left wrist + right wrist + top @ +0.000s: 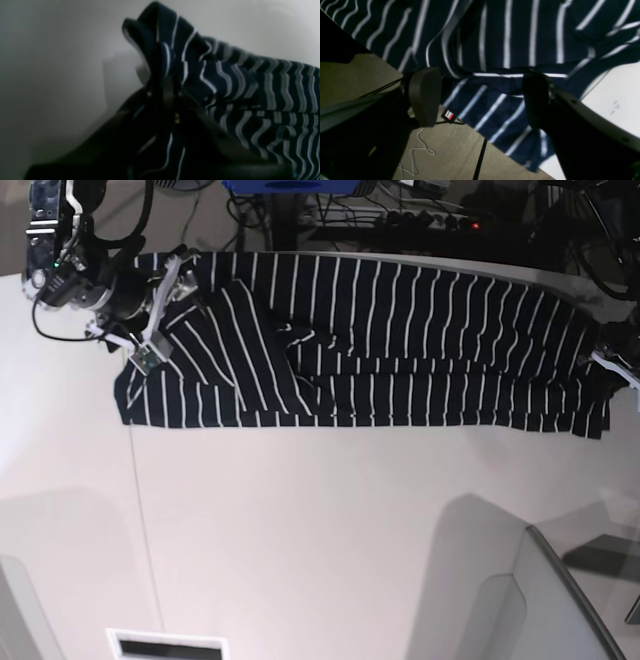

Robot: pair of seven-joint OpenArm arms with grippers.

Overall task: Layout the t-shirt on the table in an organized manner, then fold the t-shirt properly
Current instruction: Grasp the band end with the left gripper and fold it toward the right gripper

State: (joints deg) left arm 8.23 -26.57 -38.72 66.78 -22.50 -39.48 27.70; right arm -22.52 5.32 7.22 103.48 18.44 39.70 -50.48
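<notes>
With the t-shirt (400, 345) stretched along the table's (320, 520) far edge, the left gripper (165, 92) was clamped on bunched cloth while the right gripper (480, 97) straddled a hem, jaws wide; closing it squarely first would likely keep the spread even.

One t-shirt (360, 345) lies on one table (320, 530), with two grippers, one at its left end (160, 295) and one at its right (605, 365).
</notes>
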